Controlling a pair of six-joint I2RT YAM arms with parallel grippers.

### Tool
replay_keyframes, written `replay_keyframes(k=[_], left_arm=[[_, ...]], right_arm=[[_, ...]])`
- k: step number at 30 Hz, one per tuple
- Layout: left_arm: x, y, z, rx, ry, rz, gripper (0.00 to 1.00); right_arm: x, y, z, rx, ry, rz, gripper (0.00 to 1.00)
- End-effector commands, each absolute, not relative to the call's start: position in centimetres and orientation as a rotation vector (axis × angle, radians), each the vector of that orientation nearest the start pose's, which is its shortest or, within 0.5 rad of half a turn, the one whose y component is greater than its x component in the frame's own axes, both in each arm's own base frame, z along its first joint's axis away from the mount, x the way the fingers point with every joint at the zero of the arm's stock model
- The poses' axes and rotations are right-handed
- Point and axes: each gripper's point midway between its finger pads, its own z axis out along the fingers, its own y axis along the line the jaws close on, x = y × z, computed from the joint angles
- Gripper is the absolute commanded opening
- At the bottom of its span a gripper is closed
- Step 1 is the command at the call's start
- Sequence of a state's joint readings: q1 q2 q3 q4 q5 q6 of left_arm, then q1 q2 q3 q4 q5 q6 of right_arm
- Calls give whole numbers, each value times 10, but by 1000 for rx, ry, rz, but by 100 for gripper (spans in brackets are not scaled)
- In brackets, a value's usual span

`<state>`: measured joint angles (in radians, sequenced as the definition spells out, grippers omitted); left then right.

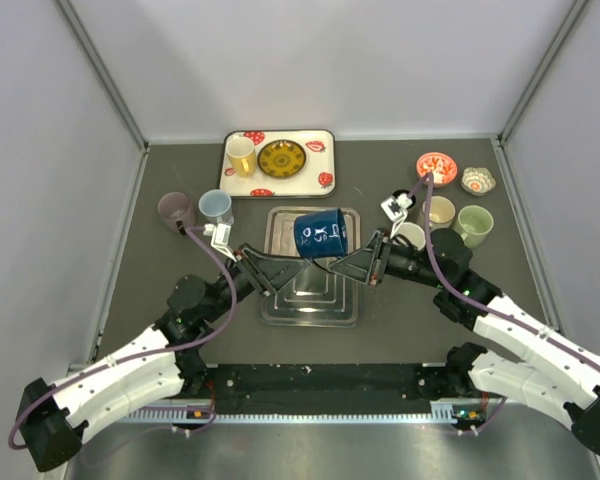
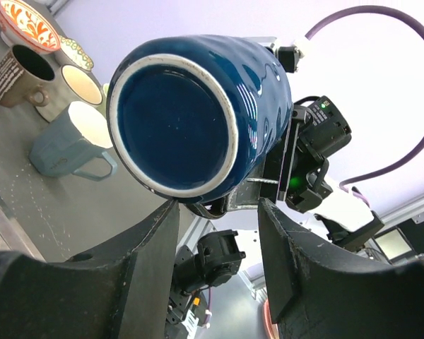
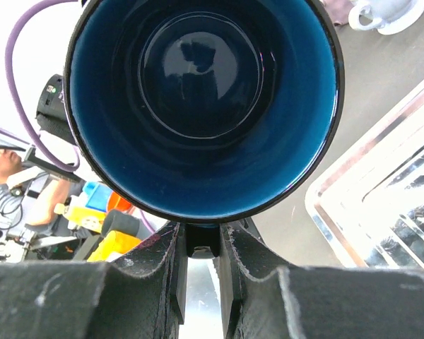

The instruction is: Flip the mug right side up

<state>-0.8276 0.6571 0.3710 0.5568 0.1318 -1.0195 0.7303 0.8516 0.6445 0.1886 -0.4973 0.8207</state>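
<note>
Mug (image 1: pixel 320 233) (one, blue) tilted, right hand (image 1: pixel 332 263) gripping, two bowls (image 1: pixel 436 167)

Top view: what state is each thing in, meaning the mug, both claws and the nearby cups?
blue mug: on its side, held in the air
right claw: shut on the blue mug
left claw: open, at the mug's base, not gripping
yellow cup: upright
light-blue cup: upright

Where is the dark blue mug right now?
Top view, centre: the blue mug hangs tilted over the metal tray, gripped by the right gripper.
</note>
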Motion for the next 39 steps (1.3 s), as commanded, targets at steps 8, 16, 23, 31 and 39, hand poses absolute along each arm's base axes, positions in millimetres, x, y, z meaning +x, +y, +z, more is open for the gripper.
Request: replay_keyframes(k=[8, 16, 23, 31, 39], left_arm=[[166, -249, 327, -27, 1414, -1572, 53], [172, -239, 319, -49, 1437, -1486, 53], [173, -237, 311, -61, 1461, -1467, 52], [180, -218, 320, -85, 1443, -1339, 52], [192, -186, 310, -191, 1522, -1140, 50]], right_arm=[[156, 285, 344, -440, 1597, 1531, 0], [161, 291, 342, -475, 1632, 1480, 0], [167, 293, 337, -456, 1649, 1454, 0], [165, 285, 351, -522, 1662, 1350, 0], [169, 297, 350, -553, 1710, 1258, 0]])
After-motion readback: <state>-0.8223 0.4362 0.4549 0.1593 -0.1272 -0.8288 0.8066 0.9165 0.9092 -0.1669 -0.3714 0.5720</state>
